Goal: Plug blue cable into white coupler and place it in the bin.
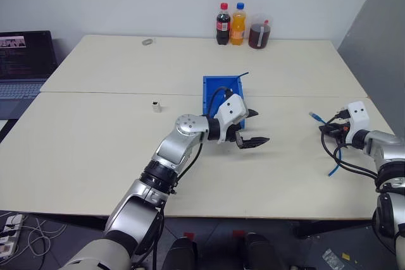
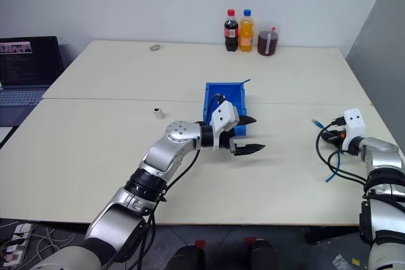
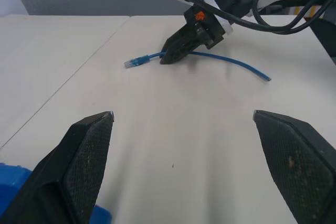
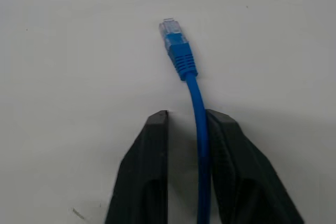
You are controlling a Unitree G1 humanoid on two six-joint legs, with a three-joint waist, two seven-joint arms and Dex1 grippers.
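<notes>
step: picking up the cable by its cord, a little behind the plug; joining it to the coupler is not yet begun.
right claw: fingers drawn in around the cord, which runs between them and lies against one finger; a thin gap shows on the other side, so I judge the grip not fully tight.
plug from right claw: sticks out just ahead of the fingertips, flat on the table, clear end pointing away.
tail from right claw: the rest of the cord trails back under the wrist and off toward the near table edge.
left claw: fingers wide apart, holding nothing, hanging over the table just in front of the bin and pointing across at the right claw.
coupler from left claw: well apart, out on the far side of that arm, standing alone on the table.
bin from right claw: well apart, across the table beyond the left claw.
doing it well: pinch fully before lifting; keep the short stub of plug free ahead of the tips so it can enter the socket; lift slowly so the tail does not tug the cord askew.
risk: a thin round cord may roll or slip in flat pads, leaving the plug drooping.
</notes>
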